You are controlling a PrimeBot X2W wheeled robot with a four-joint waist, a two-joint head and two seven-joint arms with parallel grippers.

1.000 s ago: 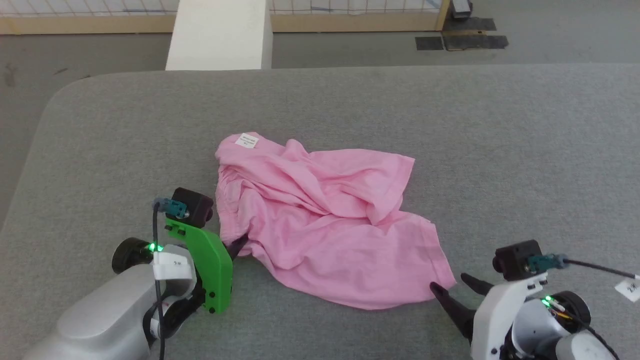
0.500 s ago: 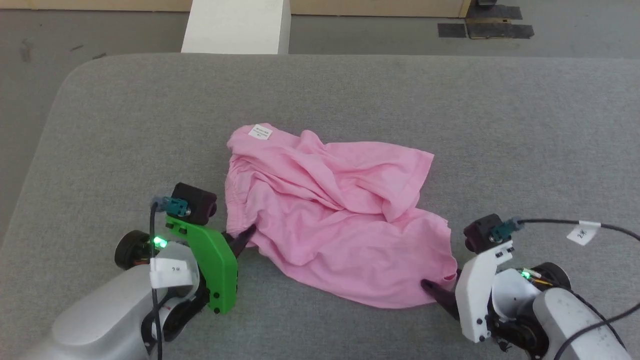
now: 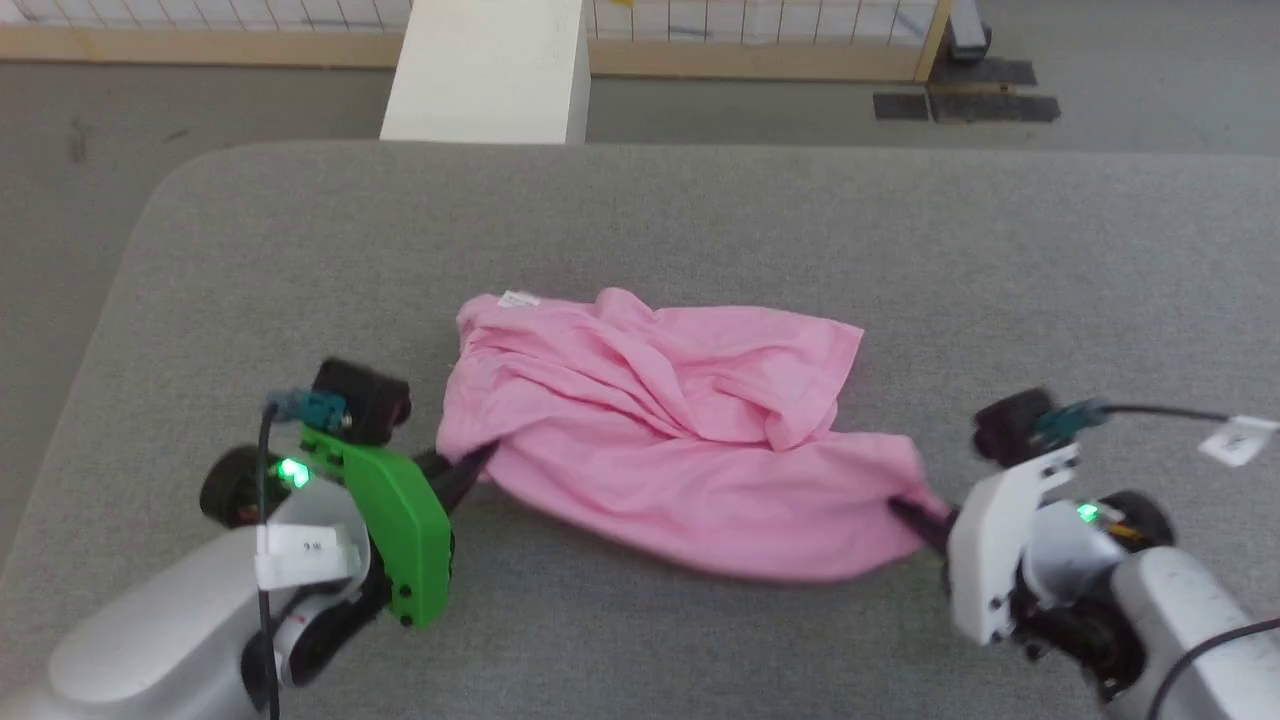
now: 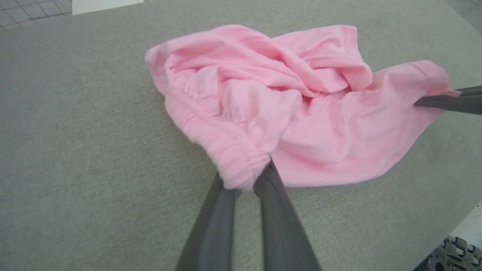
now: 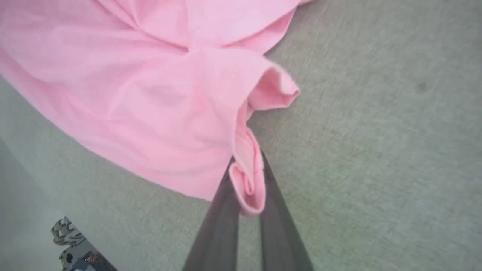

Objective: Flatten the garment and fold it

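The garment (image 3: pixel 660 430), a light pink pair of shorts, lies crumpled near the middle of the grey bench (image 3: pixel 700 220). It is drawn out into a wide band between the two claws. The left claw (image 3: pixel 468 468) is closed on the near left end of the cloth. In the left wrist view its two dark fingers (image 4: pixel 216 226) meet at a bunch of the gathered waistband (image 4: pixel 211 139), which bulges out between the tips. The right claw (image 3: pixel 912 512) is clamped on the near right corner. In the right wrist view a doubled-over piece of the hem (image 5: pixel 248 180) is pinched between that claw's fingers (image 5: pixel 220 233), and a loop of the same edge curls open just beyond them. The left wrist view also shows the right claw's fingers coming in from the right edge and meeting the cloth's corner.

Between the two grips the cloth is far from flat. Deep folds and ridges pile up across its middle, and one leg is lapped over the other. The far right corner spreads smoothly on the bench, and the near edge sags in a shallow curve between the claws. A small white label (image 3: pixel 517 298) sits on the far left edge of the cloth.

A green bracket (image 3: pixel 395 520) sits on the left wrist and a white bracket (image 3: pixel 1000 540) on the right. Beyond the bench's far edge are a grey floor (image 3: pixel 60 200), a white post (image 3: pixel 490 70) and some dark mats (image 3: pixel 965 100).
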